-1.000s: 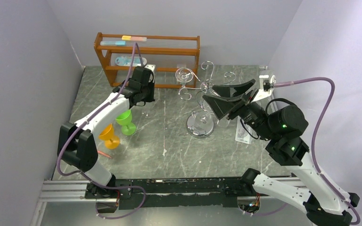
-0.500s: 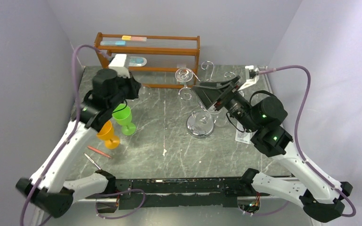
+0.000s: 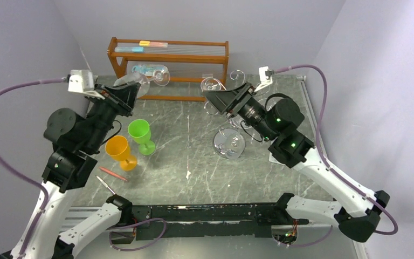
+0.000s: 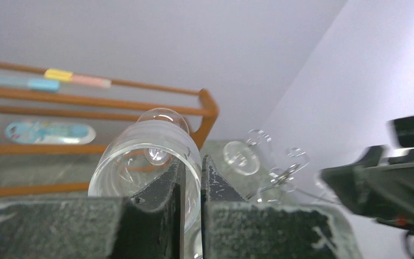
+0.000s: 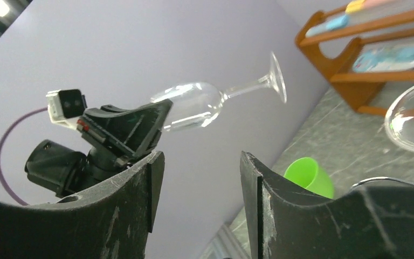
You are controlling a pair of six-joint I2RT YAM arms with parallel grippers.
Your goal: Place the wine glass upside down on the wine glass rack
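The table [image 3: 194, 162] is carrying a shelf [image 3: 194, 56] along its far edge, and the rack [image 3: 229, 144] is standing right of centre. The right gripper [image 3: 222, 98] is hovering by the rack's arms, its fingers spread with nothing between them. The left gripper [image 3: 125, 93] is hanging in the air near the shelf's left end, pinching the glass [image 3: 143, 80] by its bowl's rim. The glass is lying sideways, foot toward the shelf, well apart from the rack. A green cup [image 3: 140, 132] and an orange cup [image 3: 119, 150] are standing on the table's left side.
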